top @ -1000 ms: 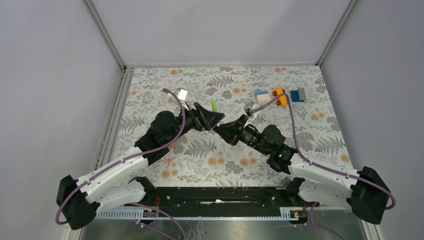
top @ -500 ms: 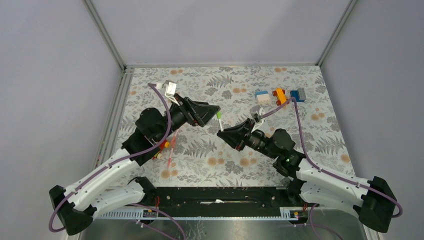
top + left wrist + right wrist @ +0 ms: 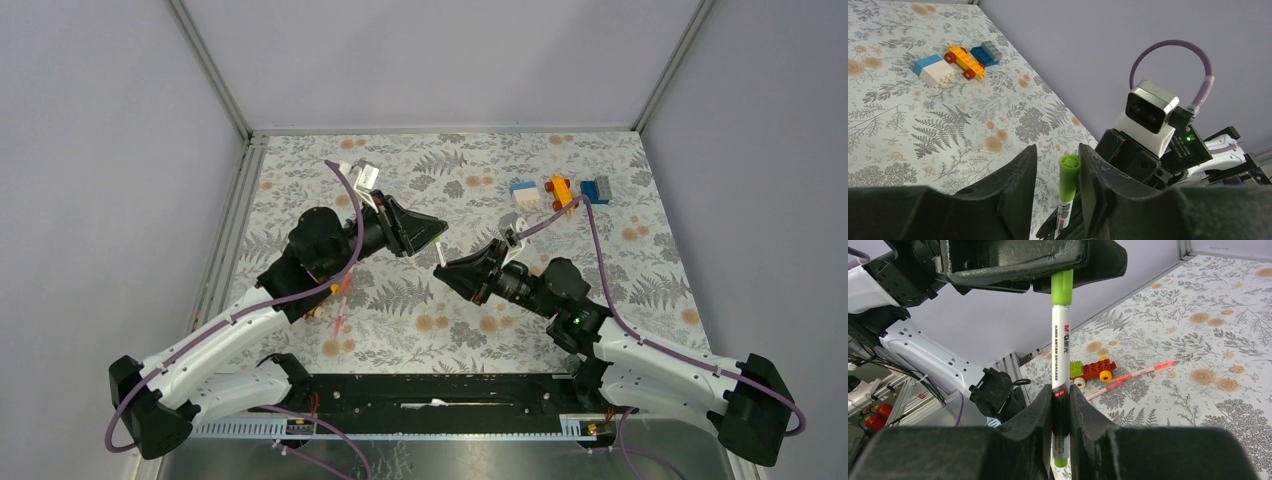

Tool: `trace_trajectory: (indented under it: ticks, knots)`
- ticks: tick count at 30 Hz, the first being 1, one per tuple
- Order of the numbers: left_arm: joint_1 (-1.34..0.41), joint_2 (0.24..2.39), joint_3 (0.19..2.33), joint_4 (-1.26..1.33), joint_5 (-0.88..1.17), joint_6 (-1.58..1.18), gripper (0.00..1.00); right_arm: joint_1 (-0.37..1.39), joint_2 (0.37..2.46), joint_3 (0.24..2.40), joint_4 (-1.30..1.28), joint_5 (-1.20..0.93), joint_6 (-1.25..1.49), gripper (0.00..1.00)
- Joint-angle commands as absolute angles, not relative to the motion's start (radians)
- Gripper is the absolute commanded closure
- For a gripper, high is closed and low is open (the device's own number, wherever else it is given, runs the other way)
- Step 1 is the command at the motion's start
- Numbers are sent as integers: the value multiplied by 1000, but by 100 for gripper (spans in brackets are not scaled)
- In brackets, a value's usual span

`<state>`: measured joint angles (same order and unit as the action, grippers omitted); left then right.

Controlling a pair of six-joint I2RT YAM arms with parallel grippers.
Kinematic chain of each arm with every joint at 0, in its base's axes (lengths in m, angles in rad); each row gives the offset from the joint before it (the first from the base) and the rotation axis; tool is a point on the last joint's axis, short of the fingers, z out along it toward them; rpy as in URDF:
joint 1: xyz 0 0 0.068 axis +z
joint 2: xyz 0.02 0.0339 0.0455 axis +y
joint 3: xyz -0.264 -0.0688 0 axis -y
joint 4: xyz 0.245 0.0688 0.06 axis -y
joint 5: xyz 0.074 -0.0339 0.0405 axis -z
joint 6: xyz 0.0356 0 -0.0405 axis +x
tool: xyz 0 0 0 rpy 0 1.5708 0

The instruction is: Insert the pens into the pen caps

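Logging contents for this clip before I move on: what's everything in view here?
white pen: one, white with green end, upright in right claw
green cap: one, bright green, atop the pen, between left claw's fingers
pink pens: at least two, pink-red, on table near left arm
toy blocks: three, blue-white, orange-red, blue-grey, table's far right
toy car: one, red-green-yellow, beside pink pens
table: one, floral cloth
left claw: one, black, open around cap
right claw: one, black, shut on pen
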<state>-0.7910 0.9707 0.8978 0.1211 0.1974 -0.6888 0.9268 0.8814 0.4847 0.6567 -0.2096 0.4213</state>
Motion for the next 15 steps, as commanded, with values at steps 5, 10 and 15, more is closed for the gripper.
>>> trace_trajectory:
  ticks: [5, 10, 15]
  knots:
    - [-792, 948, 939, 159, 245, -673, 49, 928, 870, 503, 660, -232, 393, 100]
    - [-792, 935, 935, 149, 239, -669, 50, 928, 869, 503, 654, -233, 394, 100]
    - [-792, 936, 934, 146, 244, -667, 62, 928, 869, 504, 650, -238, 393, 100]
